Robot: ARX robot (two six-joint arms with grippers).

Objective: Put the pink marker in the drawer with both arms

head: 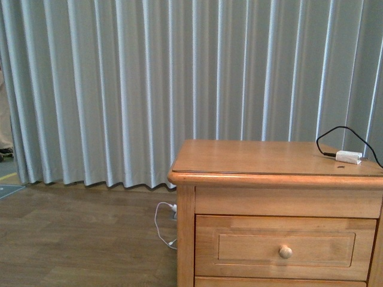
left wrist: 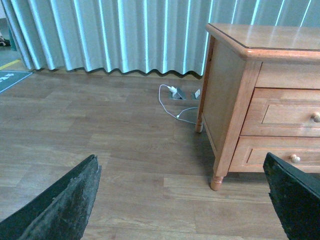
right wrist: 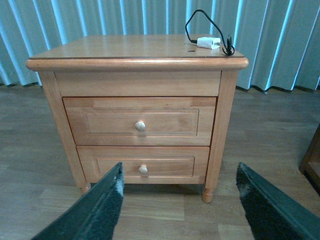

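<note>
Nightstand (right wrist: 135,75) stands on the wood floor (left wrist: 100,150) before a grey curtain (head: 119,89). The drawer (right wrist: 140,121) — the upper of two — is fully closed, round knob (right wrist: 140,126) centred on its panel; the lower drawer (right wrist: 143,164) is closed too. A white adapter block (right wrist: 208,43) with black cable (right wrist: 200,20) lies near the top's right edge. The pink marker appears in no view; its location cannot be determined.

Left gripper (left wrist: 182,200) — fingers spread wide, empty, low above the floor beside the nightstand. Right gripper (right wrist: 177,205) faces the drawer fronts, fingers wide apart, holding nothing.
</note>
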